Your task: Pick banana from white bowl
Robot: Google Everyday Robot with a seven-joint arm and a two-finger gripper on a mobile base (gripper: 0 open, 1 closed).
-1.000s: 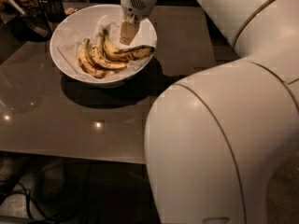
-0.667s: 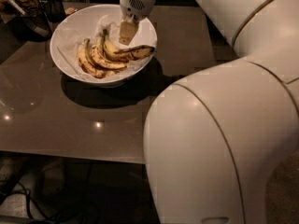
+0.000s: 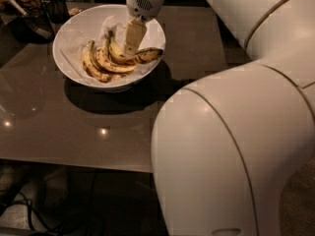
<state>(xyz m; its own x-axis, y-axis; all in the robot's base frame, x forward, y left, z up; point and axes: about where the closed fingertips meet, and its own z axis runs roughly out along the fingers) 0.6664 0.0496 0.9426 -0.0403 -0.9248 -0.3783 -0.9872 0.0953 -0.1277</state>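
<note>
Nearest the camera, the robot's bulky white arm (image 3: 221,151) fills the right side of the view, its rounded joint rising from the bottom edge. Beyond and to the left lies a glossy brown table (image 3: 59,127) with small light reflections on its surface. Farther back on the table sits the white bowl (image 3: 66,28), wide and shallow, casting a dark shadow toward the camera. White paper (image 3: 110,26) lines it. The banana (image 3: 106,63), a bunch of curved yellow fruit with brown blotches, lies in the middle of the bowl. The gripper (image 3: 130,45) reaches straight down from above and meets the bunch at its right side; whether it is closed on the fruit cannot be told. Dark glass containers (image 3: 54,6) stand at the far left corner.
</note>
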